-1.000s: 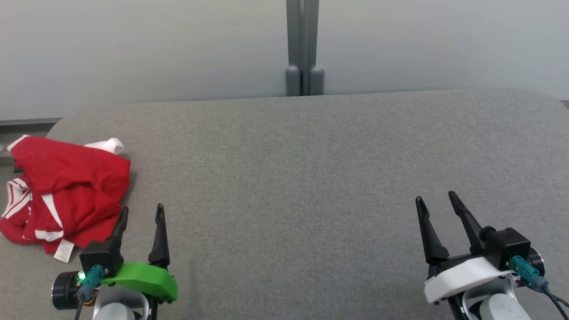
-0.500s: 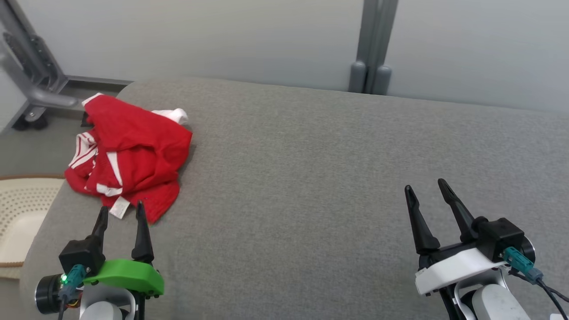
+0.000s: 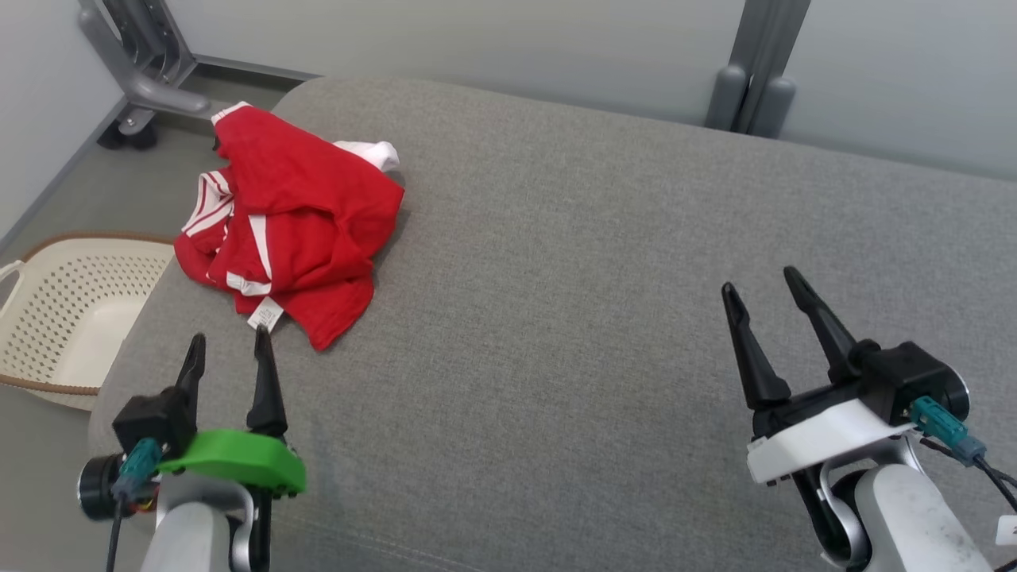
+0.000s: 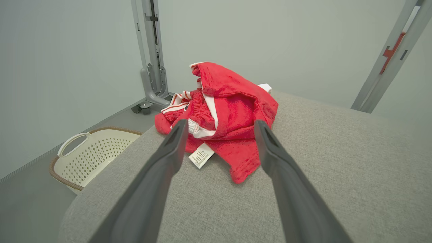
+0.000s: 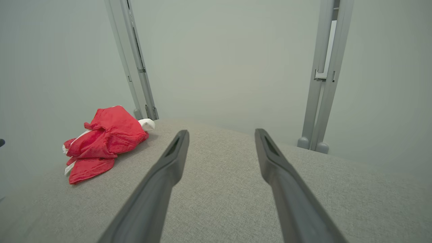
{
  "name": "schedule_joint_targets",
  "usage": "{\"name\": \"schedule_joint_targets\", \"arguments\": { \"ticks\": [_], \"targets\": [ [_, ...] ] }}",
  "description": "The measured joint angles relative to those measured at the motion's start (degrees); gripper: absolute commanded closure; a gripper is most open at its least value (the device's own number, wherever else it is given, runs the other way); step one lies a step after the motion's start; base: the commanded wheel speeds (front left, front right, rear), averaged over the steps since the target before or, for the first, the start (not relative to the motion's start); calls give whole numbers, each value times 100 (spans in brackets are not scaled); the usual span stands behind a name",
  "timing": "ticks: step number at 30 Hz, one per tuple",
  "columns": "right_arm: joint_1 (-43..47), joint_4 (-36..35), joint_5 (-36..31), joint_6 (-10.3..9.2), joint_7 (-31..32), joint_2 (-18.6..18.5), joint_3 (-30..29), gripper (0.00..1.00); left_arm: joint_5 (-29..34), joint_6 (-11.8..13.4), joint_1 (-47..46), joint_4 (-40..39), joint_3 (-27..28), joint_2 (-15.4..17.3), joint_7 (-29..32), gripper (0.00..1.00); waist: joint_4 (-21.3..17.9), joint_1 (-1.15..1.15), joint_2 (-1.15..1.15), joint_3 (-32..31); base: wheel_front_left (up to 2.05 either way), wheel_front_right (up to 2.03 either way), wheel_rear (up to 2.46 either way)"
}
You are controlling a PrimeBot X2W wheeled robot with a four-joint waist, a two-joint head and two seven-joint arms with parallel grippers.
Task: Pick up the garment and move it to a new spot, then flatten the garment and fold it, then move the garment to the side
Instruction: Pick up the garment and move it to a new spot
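Note:
The garment (image 3: 294,222) is a crumpled red piece with white stripes and a white label, lying near the far left corner of the grey padded table (image 3: 604,262). It also appears in the left wrist view (image 4: 229,114) and the right wrist view (image 5: 104,141). My left gripper (image 3: 228,347) stands open just short of the garment's near edge, pointing at it, nothing between its fingers. My right gripper (image 3: 760,284) is open and empty over the table's right side, far from the garment.
A cream perforated basket (image 3: 56,310) sits on the floor left of the table, also in the left wrist view (image 4: 91,155). Grey metal stands rise behind the table at the far left (image 3: 143,71) and far right (image 3: 755,79).
The head camera has turned left and tilted, so the garment now sits nearer the middle and the basket has come into view. Both grippers stay open.

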Motion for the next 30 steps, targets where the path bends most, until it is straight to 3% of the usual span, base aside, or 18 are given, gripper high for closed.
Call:
{"name": "schedule_joint_targets", "arguments": {
  "ticks": [4,10,17,18,20,25,30],
  "targets": [
    [-274,-226,-27,0,174,-166,34,0,-131,-123,-703,453,-205,-100,76,0,-32,0,0,349,0,0,0],
    [-633,-454,-47,0,291,-345,78,0,-505,-311,-1821,1770,-272,-110,610,0,-212,0,0,989,0,0,0],
    [-784,-500,-43,0,300,-428,29,0,-878,-392,-2738,3198,-132,81,901,0,-519,0,0,1703,0,0,0],
    [-790,-500,-40,0,299,-438,23,0,-935,-400,-2826,3370,-118,103,936,6,-566,0,0,1788,0,0,0],
    [-797,-495,-40,0,298,-466,-3,0,-1000,-415,-2960,3588,-96,152,915,100,-652,0,0,1915,0,0,0],
    [-820,-456,-40,0,267,-479,-136,0,-1010,-424,-3123,3884,-124,301,423,100,-856,0,0,2050,0,0,0],
    [-780,-394,-43,0,188,-414,-213,0,-993,-437,-3021,3688,-74,444,56,100,-910,0,0,1874,0,0,0]
  ]
}}
